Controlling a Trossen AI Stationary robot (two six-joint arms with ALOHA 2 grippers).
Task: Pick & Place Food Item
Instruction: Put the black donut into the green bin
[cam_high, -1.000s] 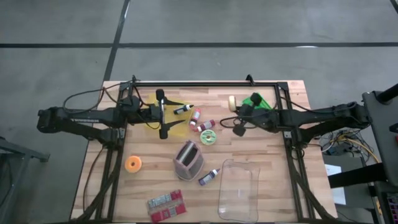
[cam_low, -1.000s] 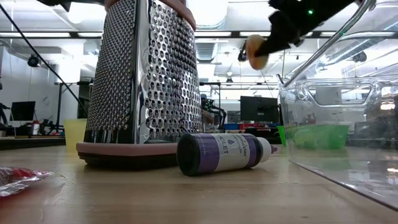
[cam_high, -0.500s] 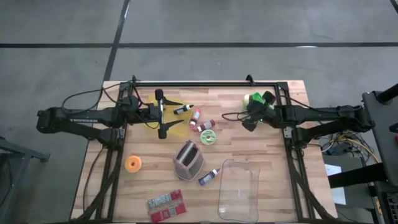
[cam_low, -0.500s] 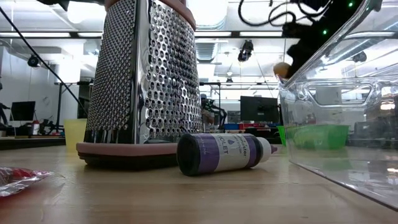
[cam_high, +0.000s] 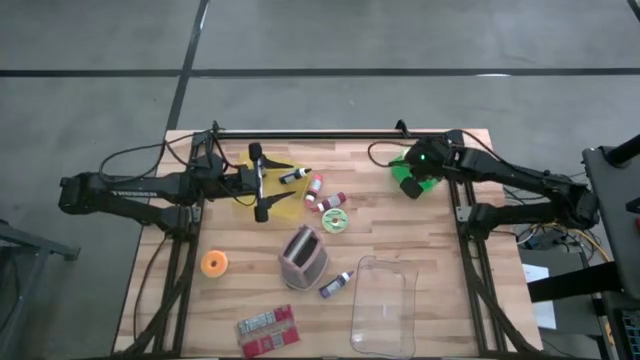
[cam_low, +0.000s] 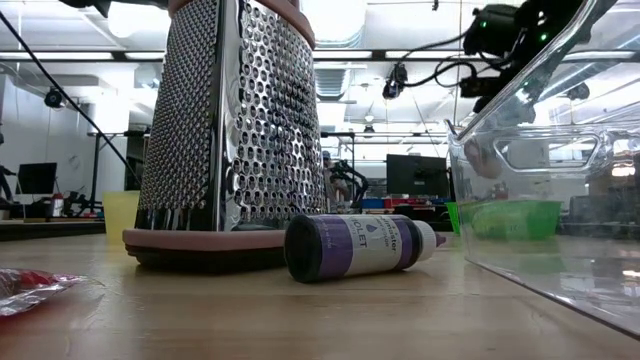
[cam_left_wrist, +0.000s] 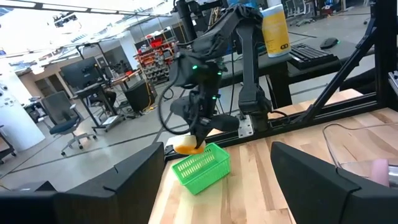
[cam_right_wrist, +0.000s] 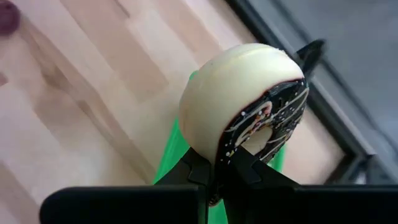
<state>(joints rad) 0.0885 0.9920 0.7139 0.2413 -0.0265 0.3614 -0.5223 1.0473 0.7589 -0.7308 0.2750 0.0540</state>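
Observation:
A cream doughnut (cam_right_wrist: 242, 87) with dark chocolate icing on one face is held in my right gripper (cam_right_wrist: 219, 165), which is shut on it. Seen in the left wrist view, that gripper (cam_left_wrist: 194, 140) slants down at the table's far right and holds the doughnut (cam_left_wrist: 185, 147) just above the green basket (cam_left_wrist: 202, 167). In the high view the arm hides the doughnut over the basket (cam_high: 403, 176). My left gripper (cam_left_wrist: 214, 193) stands open and level above a yellow sheet (cam_high: 280, 200) at the far left, with nothing between its fingers. My right gripper pinches the doughnut's rim (cam_right_wrist: 231, 154) between its two fingers, one on the plain side and one on the iced face. The fingers slant down from the table's right. The doughnut stands on edge, lifted clear, over the basket's green mesh (cam_right_wrist: 171, 155).
A metal grater (cam_high: 303, 255), a purple bottle (cam_high: 337, 285) and a clear plastic tub (cam_high: 385, 305) stand mid-table. An orange ring (cam_high: 214, 263) and a red packet (cam_high: 267, 330) lie near left. Small bottles (cam_high: 332, 201) and a green roll (cam_high: 335, 221) lie beside the yellow sheet.
My right gripper has swung from the table's middle toward its far right corner, tipping its fingers downward. It stays shut on the doughnut, which has travelled with it and now sits over the green basket.

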